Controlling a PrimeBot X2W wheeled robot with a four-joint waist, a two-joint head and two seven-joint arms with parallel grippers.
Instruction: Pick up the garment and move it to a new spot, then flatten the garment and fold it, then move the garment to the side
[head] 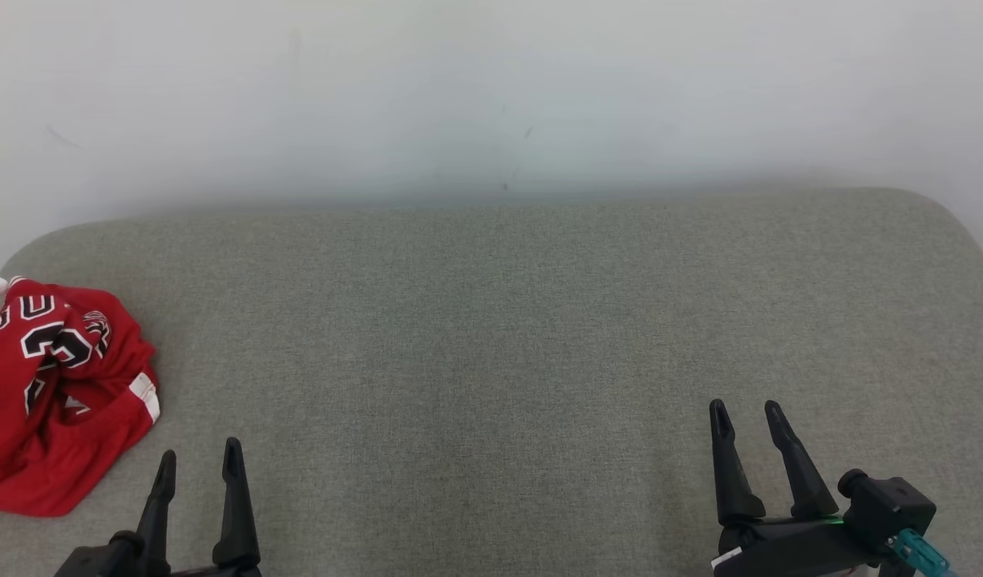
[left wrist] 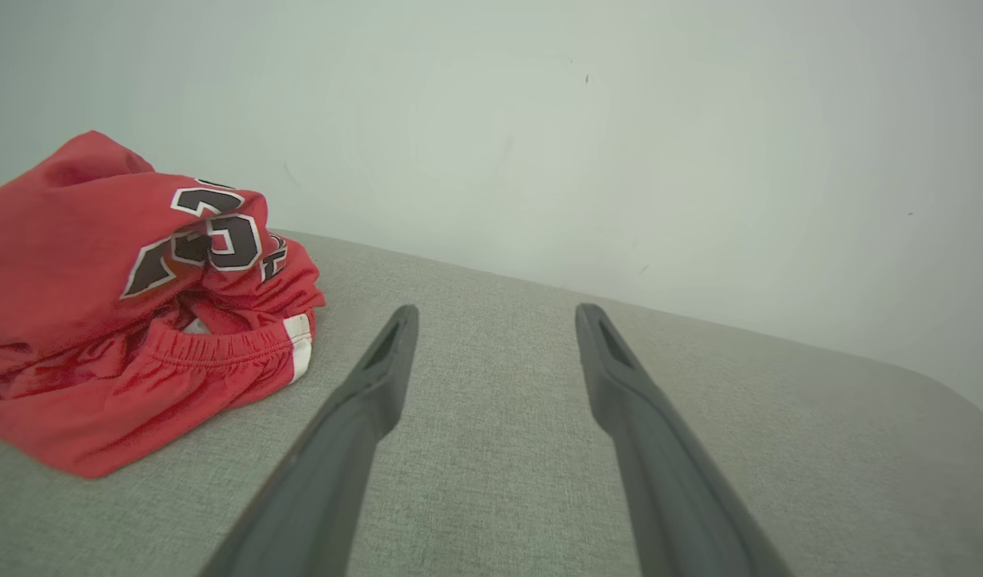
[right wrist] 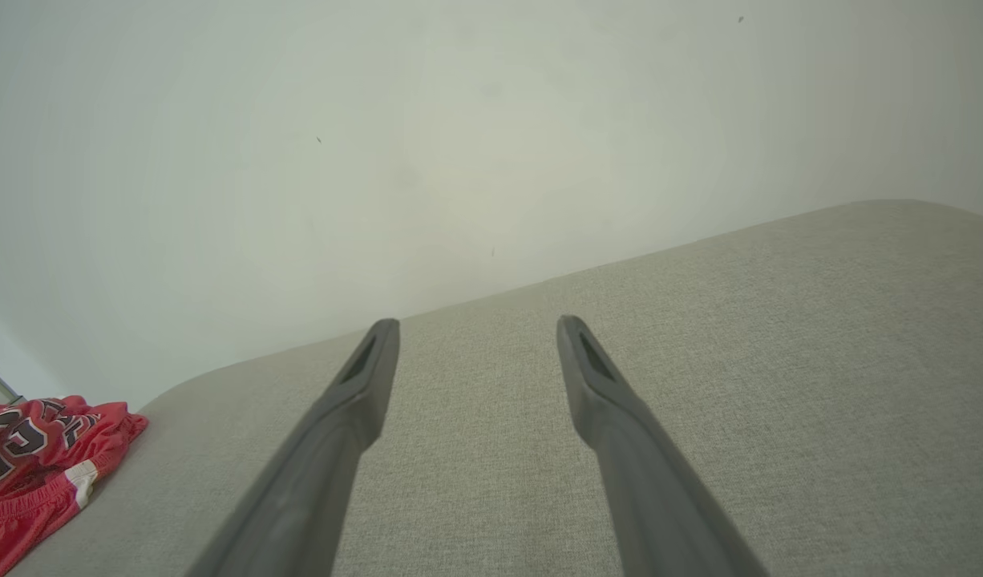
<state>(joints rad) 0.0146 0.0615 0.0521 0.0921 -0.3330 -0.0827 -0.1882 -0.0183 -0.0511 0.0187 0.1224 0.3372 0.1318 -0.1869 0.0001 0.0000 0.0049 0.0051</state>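
The garment (head: 54, 393), a red piece with white trim and black-and-white numerals, is lying in a crumpled heap on the grey upholstered surface (head: 491, 336). It is sitting just to the left of the left gripper (head: 200, 449), and its bulk is reaching a little ahead of that gripper's fingertips. The left gripper's two dark fingers are standing wide apart, holding nothing and pointing forward toward the pale wall (head: 491, 96). In the left wrist view, the heap is showing to the left of the left finger. Its elastic waistband and a white-edged corner are facing the finger, and a strip of bare grey fabric is separating the two, so nothing is touching.

The right gripper (head: 746, 405) is also spreading its fingers wide and gripping nothing. The garment is lying well apart from it, far off to its left across the surface and beyond the left gripper. In the right wrist view, the red heap is showing at the lower left corner, at the rounded end of the surface. Ahead of the right gripper and between its fingers, only grey fabric is showing. Both grippers are hovering above the near part of the surface, and neither is resting on it.
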